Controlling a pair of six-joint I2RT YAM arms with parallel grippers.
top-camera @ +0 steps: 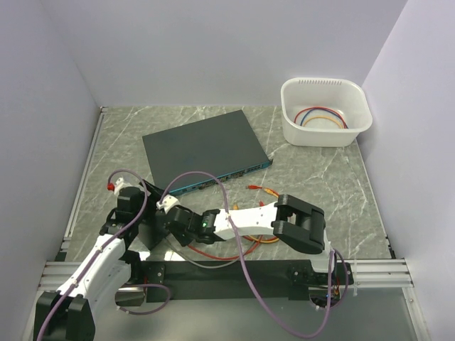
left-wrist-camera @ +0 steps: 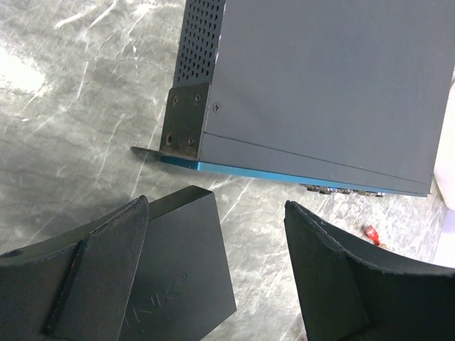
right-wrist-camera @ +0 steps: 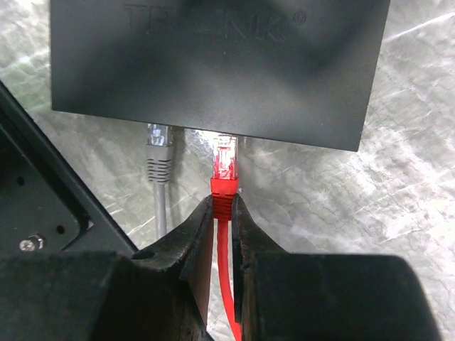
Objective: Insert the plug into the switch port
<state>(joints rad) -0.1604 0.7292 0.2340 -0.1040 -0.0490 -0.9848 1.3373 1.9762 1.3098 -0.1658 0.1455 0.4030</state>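
The switch (top-camera: pixel 202 145) is a large flat dark grey box with a teal front edge (left-wrist-camera: pixel 284 172) carrying small sockets. My right gripper (right-wrist-camera: pixel 223 202) is shut on the red plug (right-wrist-camera: pixel 225 167) at its boot, and the red cable (right-wrist-camera: pixel 226 284) runs back between the fingers. The plug's clear tip reaches the near edge of a smaller black slab (right-wrist-camera: pixel 213 64), beside a grey plug (right-wrist-camera: pixel 159 153) that goes into that slab. I cannot tell whether the tip is in a socket. My left gripper (left-wrist-camera: pixel 215 206) is open, with one corner of the slab (left-wrist-camera: pixel 178 263) under its left finger.
A white bin (top-camera: pixel 325 110) holding coiled cables stands at the back right. Loose orange and red cable (top-camera: pixel 263 238) lies under the right arm. A small red connector (left-wrist-camera: pixel 371 231) rests on the marble in front of the switch. Walls close off three sides.
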